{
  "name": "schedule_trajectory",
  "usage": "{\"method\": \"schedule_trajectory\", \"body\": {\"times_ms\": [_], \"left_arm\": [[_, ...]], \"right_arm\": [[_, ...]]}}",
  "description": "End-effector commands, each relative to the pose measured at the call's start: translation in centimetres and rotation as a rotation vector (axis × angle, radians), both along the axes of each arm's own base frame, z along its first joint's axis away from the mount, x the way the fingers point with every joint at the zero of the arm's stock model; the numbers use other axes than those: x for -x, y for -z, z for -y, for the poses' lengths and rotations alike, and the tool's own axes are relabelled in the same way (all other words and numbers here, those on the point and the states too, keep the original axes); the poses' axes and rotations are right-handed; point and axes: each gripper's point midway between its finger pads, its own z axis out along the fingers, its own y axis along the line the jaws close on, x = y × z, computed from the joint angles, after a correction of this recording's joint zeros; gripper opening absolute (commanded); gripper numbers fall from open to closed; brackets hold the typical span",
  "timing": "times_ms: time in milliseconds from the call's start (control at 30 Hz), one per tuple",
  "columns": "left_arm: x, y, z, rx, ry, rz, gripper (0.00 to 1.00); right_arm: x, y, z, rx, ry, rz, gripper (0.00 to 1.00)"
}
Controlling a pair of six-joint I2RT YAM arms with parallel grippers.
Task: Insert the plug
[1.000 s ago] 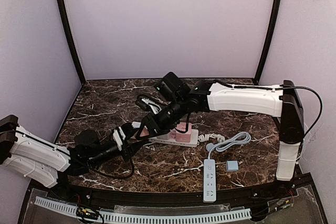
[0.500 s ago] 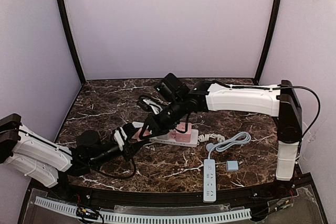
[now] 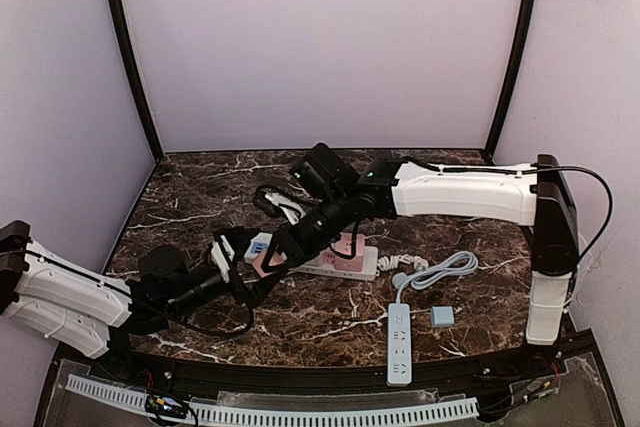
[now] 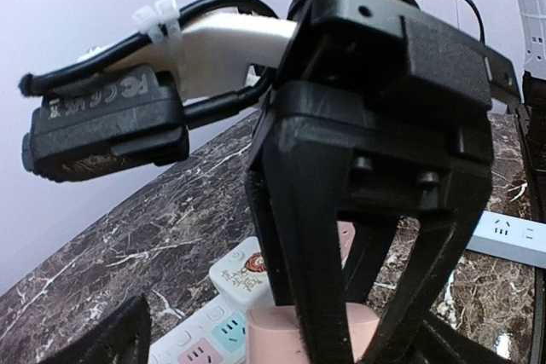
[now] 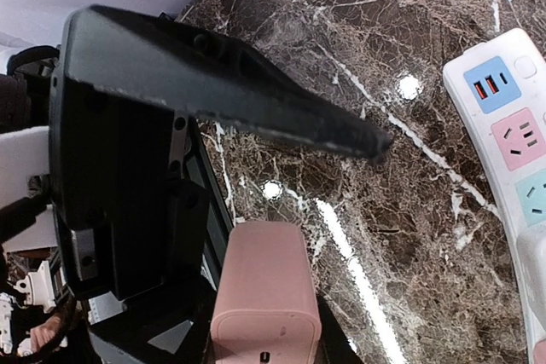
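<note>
**Step in hand:** grasp. The plug is at the left end of the strip, between the two claws and not yet in a socket.

**Right claw**: its black fingers straddle the plug. The pads press on it.

**Left claw**: it sits just beside the plug on the near-left. Its fingers show only at the lower corners of its wrist view, spread wider than the plug and gripping nothing.

**Next move, as judged:** line the plug up over a free socket with its prongs square to the slots, then press straight down. The left claw is too high to steady the strip against sliding.

**Materials and shapes**
- Plug: a pale pink, matt plastic block with rounded edges and a small slot in its end face.
- Strip: a long bar of glossy white plastic with pastel pink and blue socket faces.
- Table: dark brown marble with white veins, polished enough to reflect the lamps.
- Second strip: narrow and white, with a coiled pale cable.
- Block: small, square and grey-blue.
</note>
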Motion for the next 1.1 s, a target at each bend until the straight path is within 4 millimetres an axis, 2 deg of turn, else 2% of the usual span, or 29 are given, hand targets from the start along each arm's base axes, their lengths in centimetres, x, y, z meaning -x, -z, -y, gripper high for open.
{"method": "schedule_trajectory", "body": {"times_ms": [0, 133, 233, 333, 367, 433, 533, 567, 600, 633, 700, 733, 833, 967, 1067], "left_arm": [[0.1, -0.8, -0.6, 0.033, -0.012, -0.023, 0.98], [0.3, -1.0, -1.1, 0.047, -0.020, -0.036, 0.99], [-0.1, -1.5, -2.0, 0.076, -0.068, -0.051, 0.99], [-1.5, -1.4, -3.9, 0.126, -0.204, -0.118, 0.99], [-1.8, -2.0, -4.3, 0.152, -0.233, -0.125, 0.99], [-2.6, -1.1, -5.9, 0.183, -0.337, -0.226, 0.99], [-3.4, -1.3, -8.8, 0.254, -0.489, -0.283, 0.99], [-3.5, -0.6, -9.8, 0.255, -0.543, -0.309, 0.99], [-3.4, -1.1, -10.4, 0.286, -0.559, -0.310, 0.99], [-3.5, -0.6, -11.4, 0.286, -0.603, -0.320, 0.99], [-3.3, -0.8, -12.7, 0.307, -0.641, -0.323, 0.99], [-3.2, -1.3, -13.2, 0.330, -0.647, -0.320, 0.99], [-3.1, -1.1, -14.6, 0.326, -0.700, -0.315, 0.99], [-3.1, -0.9, -15.5, 0.323, -0.745, -0.308, 0.99], [-3.3, -0.7, -15.5, 0.307, -0.759, -0.306, 0.99]], "right_arm": [[-0.6, -1.5, 0.6, -0.012, -0.015, 0.112, 0.00], [-1.5, -1.9, 1.1, 0.010, -0.018, 0.195, 0.00], [-2.9, -1.9, 2.0, 0.063, -0.013, 0.312, 0.00], [-4.9, -1.8, 3.3, 0.142, 0.002, 0.454, 0.00], [-5.5, -1.9, 3.7, 0.170, 0.003, 0.502, 0.00], [-6.6, -1.8, 4.4, 0.223, 0.005, 0.576, 0.00], [-7.6, -1.4, 4.9, 0.290, -0.038, 0.647, 0.00], [-7.9, -1.3, 4.9, 0.312, -0.052, 0.659, 0.00], [-8.1, -1.0, 4.8, 0.334, -0.066, 0.668, 0.00], [-8.5, -1.1, 4.6, 0.349, -0.074, 0.677, 0.00], [-9.2, -1.0, 4.1, 0.374, -0.087, 0.694, 0.00], [-9.5, -1.1, 3.6, 0.374, -0.096, 0.698, 0.00], [-10.2, -0.5, 2.5, 0.384, -0.134, 0.701, 0.00], [-11.3, 0.6, 1.6, 0.419, -0.177, 0.725, 0.00], [-11.8, 1.3, 0.8, 0.403, -0.204, 0.724, 0.00]]}}
